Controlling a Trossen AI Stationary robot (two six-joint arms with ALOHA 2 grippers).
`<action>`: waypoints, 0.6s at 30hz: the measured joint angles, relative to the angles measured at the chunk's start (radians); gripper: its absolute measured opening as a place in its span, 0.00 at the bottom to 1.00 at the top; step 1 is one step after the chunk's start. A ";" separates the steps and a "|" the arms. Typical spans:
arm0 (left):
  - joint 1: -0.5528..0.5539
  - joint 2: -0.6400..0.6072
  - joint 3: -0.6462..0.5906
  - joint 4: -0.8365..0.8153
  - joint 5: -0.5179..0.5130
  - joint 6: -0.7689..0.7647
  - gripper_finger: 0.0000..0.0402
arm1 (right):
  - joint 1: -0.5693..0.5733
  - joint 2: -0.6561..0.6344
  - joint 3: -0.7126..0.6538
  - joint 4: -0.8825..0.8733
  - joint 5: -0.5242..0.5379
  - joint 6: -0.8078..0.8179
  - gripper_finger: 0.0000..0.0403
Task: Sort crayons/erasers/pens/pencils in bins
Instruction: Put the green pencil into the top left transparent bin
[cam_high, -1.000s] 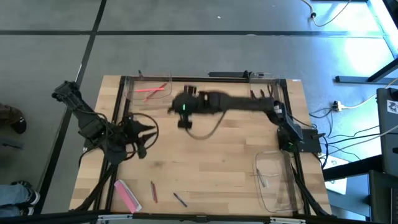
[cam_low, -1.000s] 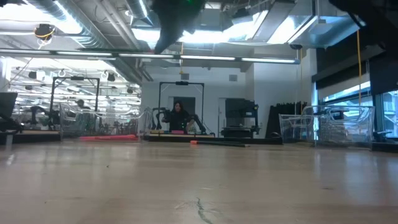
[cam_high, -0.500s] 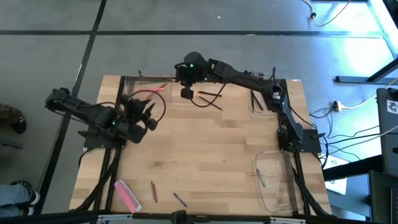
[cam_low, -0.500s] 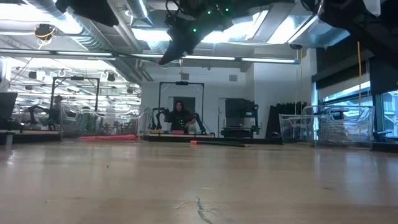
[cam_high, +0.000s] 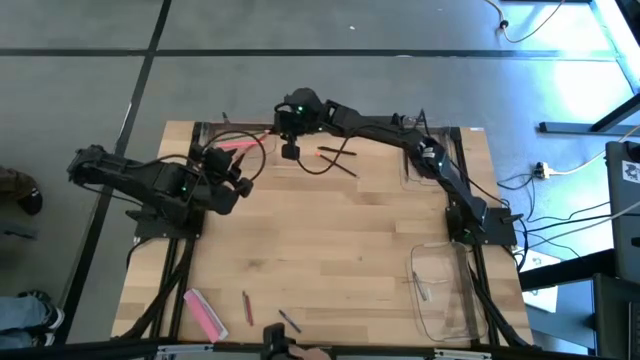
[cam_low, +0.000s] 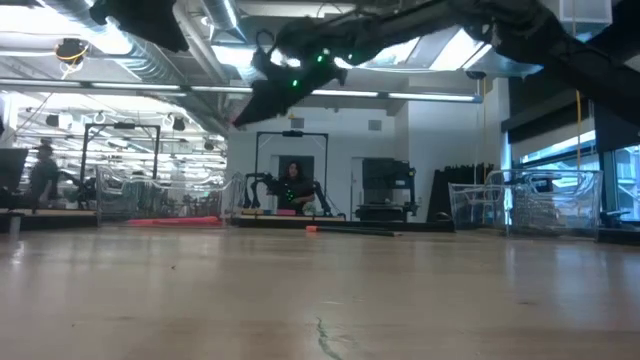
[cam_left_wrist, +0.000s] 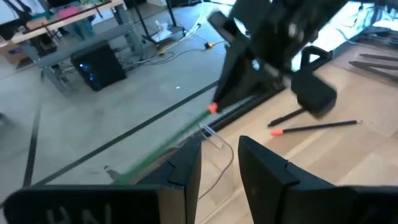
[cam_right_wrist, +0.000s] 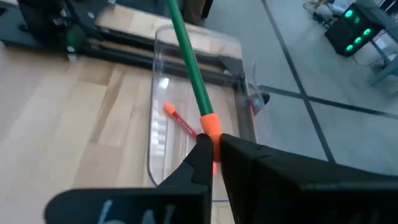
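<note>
My right gripper (cam_right_wrist: 212, 146) is shut on a green pencil (cam_right_wrist: 189, 68) with an orange band. It hovers over the clear bin (cam_right_wrist: 157, 74) at the table's far left, reached across from the right side (cam_high: 290, 150). A pink-red crayon (cam_right_wrist: 180, 122) lies flat in that bin (cam_high: 212, 140). My left gripper (cam_left_wrist: 221, 155) stands open just on the near side of the bin (cam_high: 238, 172). The pencil's green shaft (cam_left_wrist: 155, 149) passes beside its fingers, not between them. Black pens (cam_high: 340, 157), one orange-tipped (cam_left_wrist: 314, 127), lie on the table by the far edge. My right gripper pinches the pencil at its orange-banded end (cam_right_wrist: 210, 124) between its two fingertips. The fingers slant down from the table's right side, and the pencil runs on ahead of them, nearly in their line. The pencil is lifted clear, its green shaft over the bin.
A wide pink bar (cam_high: 205, 313), a dark red pencil (cam_high: 246, 307) and a blue one (cam_high: 290, 321) lie at the near edge. A second clear bin (cam_high: 445, 290) with a grey stick sits near right. Bare wood lies between.
My right gripper has carried the pencil from over the table's middle toward the far edge and the far-left bin, tipping as it went, still shut. My left arm has swung toward the far edge, up to the bin's near side, and stayed open.
</note>
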 joint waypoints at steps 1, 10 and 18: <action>0.002 -0.001 0.000 0.000 -0.001 0.000 0.25 | -0.003 0.013 0.000 0.010 -0.001 0.000 0.05; 0.031 0.001 0.000 0.000 0.007 0.023 0.25 | -0.023 0.097 0.000 0.117 -0.038 -0.003 0.05; 0.091 0.003 0.000 -0.068 0.008 0.027 0.25 | -0.029 0.117 -0.002 0.133 -0.037 -0.003 0.05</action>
